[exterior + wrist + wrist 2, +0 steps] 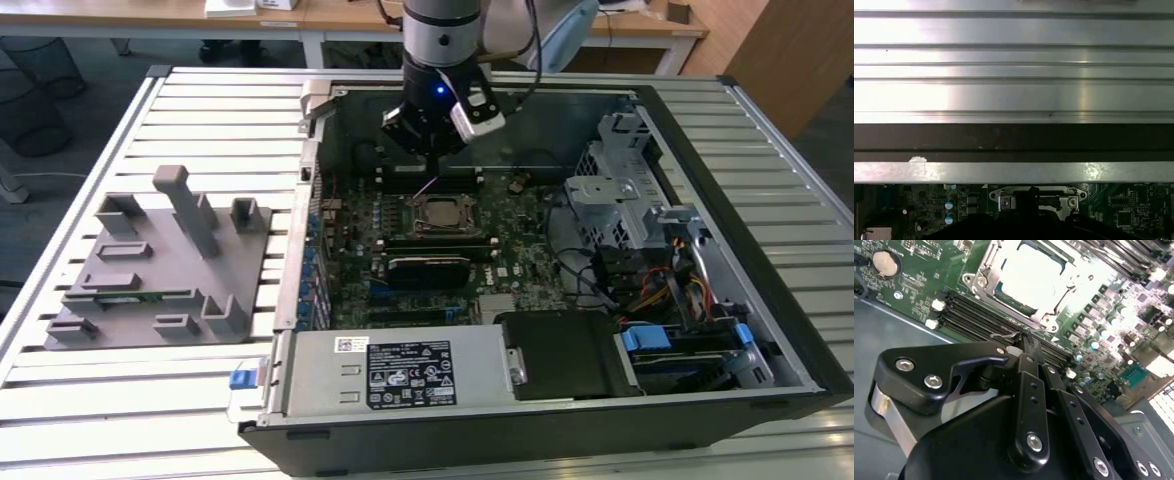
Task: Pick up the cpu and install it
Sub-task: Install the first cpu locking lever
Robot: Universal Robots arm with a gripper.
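Note:
The cpu is a flat square chip with a silvery top. It lies inside the metal-framed socket on the green motherboard of the open computer case. In the second wrist view the cpu shows bright, framed by the socket bracket. My gripper hangs above the board just beyond the socket, apart from the chip. Its black fingers come together at the tips, and my gripper holds nothing.
The case wall rises close behind the gripper. Drive cage and cables fill the exterior view's right, and a power supply sits at the front. A grey fixture with a green memory stick stands on the slatted table.

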